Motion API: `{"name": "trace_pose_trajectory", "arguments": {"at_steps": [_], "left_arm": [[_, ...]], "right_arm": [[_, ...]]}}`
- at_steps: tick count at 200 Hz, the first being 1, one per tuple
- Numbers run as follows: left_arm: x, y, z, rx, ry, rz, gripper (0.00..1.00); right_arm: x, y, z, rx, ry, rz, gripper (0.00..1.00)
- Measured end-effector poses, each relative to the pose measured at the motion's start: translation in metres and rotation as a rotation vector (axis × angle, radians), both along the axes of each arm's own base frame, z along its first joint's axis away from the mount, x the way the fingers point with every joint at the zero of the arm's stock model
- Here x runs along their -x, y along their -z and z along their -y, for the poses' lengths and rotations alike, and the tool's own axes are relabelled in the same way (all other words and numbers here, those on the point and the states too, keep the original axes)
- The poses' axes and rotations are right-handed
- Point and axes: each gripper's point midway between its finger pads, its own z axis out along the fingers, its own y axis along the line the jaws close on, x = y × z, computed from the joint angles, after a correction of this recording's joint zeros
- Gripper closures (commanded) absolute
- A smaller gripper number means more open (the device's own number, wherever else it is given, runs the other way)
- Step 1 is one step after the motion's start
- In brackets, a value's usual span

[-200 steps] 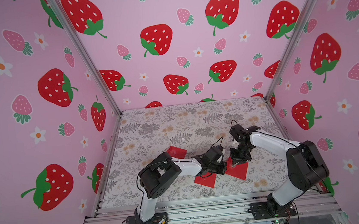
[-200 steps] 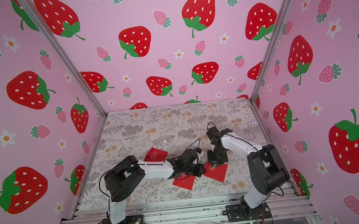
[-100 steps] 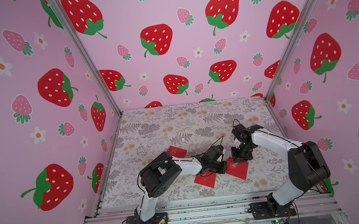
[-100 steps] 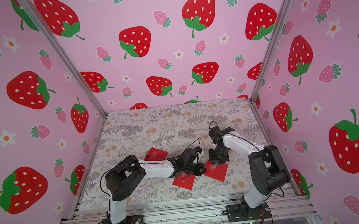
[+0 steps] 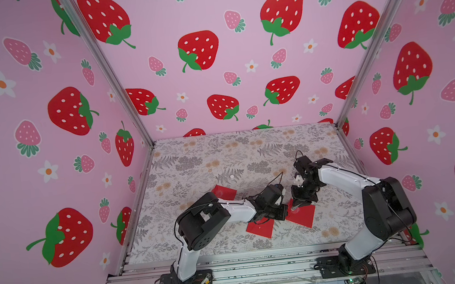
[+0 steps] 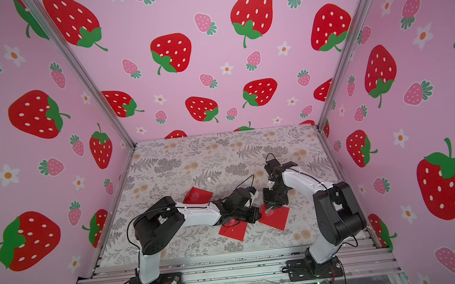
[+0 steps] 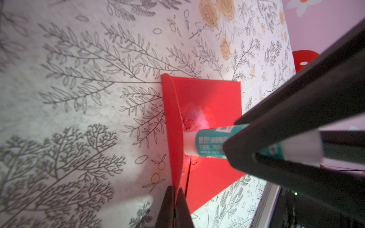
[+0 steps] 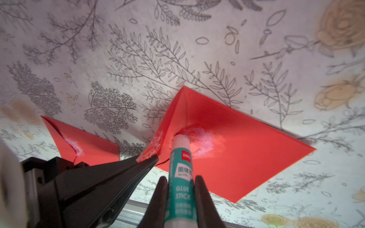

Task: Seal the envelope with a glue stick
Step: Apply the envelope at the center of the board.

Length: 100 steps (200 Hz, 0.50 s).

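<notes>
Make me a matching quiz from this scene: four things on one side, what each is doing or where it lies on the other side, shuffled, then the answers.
Things:
1. glue stick
2. left gripper
3. right gripper
4. envelope behind the left arm

States:
A. shut on the raised flap
B. lying on the table, apart from both grippers
C. tip against the open envelope
D. shut on the glue stick

Pairs: 1-C, 2-A, 3-D, 4-B

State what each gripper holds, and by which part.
The right gripper holds the glue stick by its teal-labelled barrel; the left gripper pinches the envelope by its raised flap.
</notes>
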Motion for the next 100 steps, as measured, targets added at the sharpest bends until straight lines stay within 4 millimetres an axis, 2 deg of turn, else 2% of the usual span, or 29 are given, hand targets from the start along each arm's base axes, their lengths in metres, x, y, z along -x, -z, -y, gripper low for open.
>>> {"name": "trace_pose_trajectory", "arguments": {"at_steps": [24, 63, 100], "left_arm": [[0.0, 0.0, 0.0, 0.0, 0.0, 0.0, 1.0], [0.0, 0.0, 0.0, 0.0, -0.001, 0.0, 1.0], [0.0, 0.0, 0.0, 0.0, -0.002, -0.001, 1.0]], "right_arm": [[0.0, 0.001, 0.005, 0.027, -0.001, 0.005, 1.0], [-0.002, -0.001, 0.033, 0.191, -0.012, 0.027, 1.0], [-0.006, -0.002, 0.04, 0.244, -0.024, 0.054, 1.0]]}}
